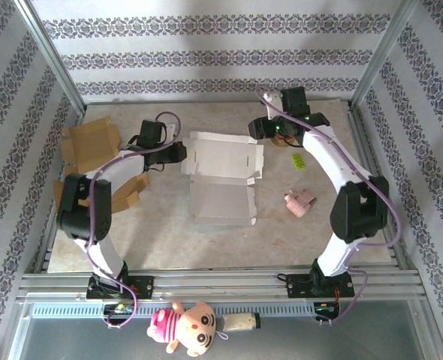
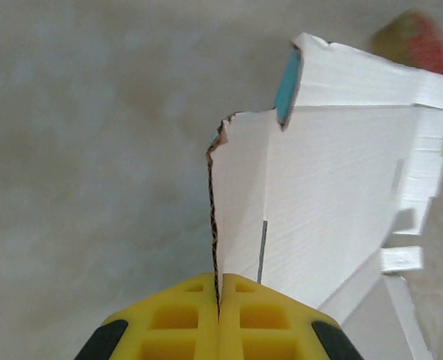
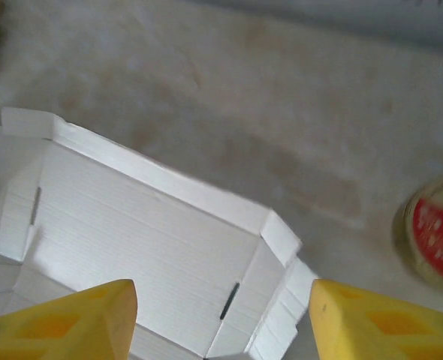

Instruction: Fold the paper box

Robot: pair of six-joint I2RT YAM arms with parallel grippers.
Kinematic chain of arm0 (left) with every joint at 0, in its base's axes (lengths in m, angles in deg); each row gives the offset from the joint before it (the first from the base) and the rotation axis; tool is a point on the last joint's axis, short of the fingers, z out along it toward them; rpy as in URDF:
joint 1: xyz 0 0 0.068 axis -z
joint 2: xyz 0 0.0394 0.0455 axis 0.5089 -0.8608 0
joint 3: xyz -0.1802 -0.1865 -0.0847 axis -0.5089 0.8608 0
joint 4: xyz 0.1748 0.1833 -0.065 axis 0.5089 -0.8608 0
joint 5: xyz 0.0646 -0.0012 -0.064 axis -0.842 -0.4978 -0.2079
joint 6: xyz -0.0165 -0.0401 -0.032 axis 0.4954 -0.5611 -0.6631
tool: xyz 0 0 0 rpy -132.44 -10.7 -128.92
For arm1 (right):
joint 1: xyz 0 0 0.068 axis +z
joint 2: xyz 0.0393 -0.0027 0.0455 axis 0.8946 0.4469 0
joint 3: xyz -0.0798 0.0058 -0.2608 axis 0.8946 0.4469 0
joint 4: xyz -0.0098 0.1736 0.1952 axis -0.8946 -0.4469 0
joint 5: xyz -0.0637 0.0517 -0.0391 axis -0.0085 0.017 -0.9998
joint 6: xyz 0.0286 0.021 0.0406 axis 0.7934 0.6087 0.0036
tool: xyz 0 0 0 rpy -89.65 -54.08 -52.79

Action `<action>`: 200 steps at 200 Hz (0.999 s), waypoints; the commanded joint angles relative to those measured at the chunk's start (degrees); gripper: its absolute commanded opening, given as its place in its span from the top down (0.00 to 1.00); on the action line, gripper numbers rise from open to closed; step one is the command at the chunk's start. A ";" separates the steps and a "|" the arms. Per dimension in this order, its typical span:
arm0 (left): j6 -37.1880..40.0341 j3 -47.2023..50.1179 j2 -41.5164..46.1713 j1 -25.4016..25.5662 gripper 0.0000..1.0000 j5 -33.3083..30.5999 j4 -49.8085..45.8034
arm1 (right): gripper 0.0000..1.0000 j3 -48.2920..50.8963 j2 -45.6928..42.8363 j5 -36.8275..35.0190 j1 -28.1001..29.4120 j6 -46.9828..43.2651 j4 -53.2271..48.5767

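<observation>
The white paper box [image 1: 221, 169] lies partly unfolded in the middle of the table, its flaps spread out. My left gripper [image 1: 178, 154] is at the box's left side. In the left wrist view its yellow fingers [image 2: 184, 319] are pressed together on the thin corrugated edge of a raised side flap [image 2: 240, 202], so the left gripper [image 2: 218, 289] is shut on the box. My right gripper [image 1: 263, 131] hovers over the box's far right corner. In the right wrist view the right gripper [image 3: 225, 322] stands open, with the box panel [image 3: 146, 240] below the gap and nothing between the fingers.
Brown cardboard pieces [image 1: 90, 142] lie at the far left, with another [image 1: 131, 191] nearer. A pink toy [image 1: 300, 202] and a small yellow-green item [image 1: 298, 160] sit right of the box. A round red-topped tin [image 3: 435, 236] is near the right gripper. A plush toy [image 1: 188, 328] lies in front of the rail.
</observation>
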 commanded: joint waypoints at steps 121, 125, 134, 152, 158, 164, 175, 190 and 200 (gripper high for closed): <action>22.90 15.02 13.51 6.22 1.00 1.32 24.39 | 0.58 5.16 1.19 15.62 3.45 -53.44 0.35; 22.89 14.94 13.51 6.30 1.00 1.08 24.39 | 0.59 4.95 1.56 16.04 3.48 -53.37 0.09; 23.03 14.85 13.37 6.42 1.00 0.82 24.22 | 0.62 4.67 2.21 16.36 3.45 -52.77 0.18; 23.40 14.68 13.42 6.66 1.00 0.40 23.79 | 0.73 4.55 2.81 15.94 3.65 -52.21 0.35; 23.53 14.61 13.37 6.67 1.00 0.15 23.61 | 0.75 4.64 2.79 15.75 3.63 -51.99 0.64; 23.55 14.54 13.34 6.76 1.00 -0.05 23.51 | 0.77 4.83 2.62 15.41 3.70 -51.91 0.93; 23.53 14.47 13.33 6.85 1.00 -0.55 23.43 | 0.79 5.29 2.24 14.36 3.72 -51.92 1.31; 23.31 14.39 13.19 6.95 1.00 -1.74 23.43 | 0.87 5.67 1.51 11.68 3.94 -52.20 1.77; 22.72 14.23 13.08 6.92 1.00 -2.89 23.62 | 0.92 5.80 1.13 8.70 4.24 -52.17 2.08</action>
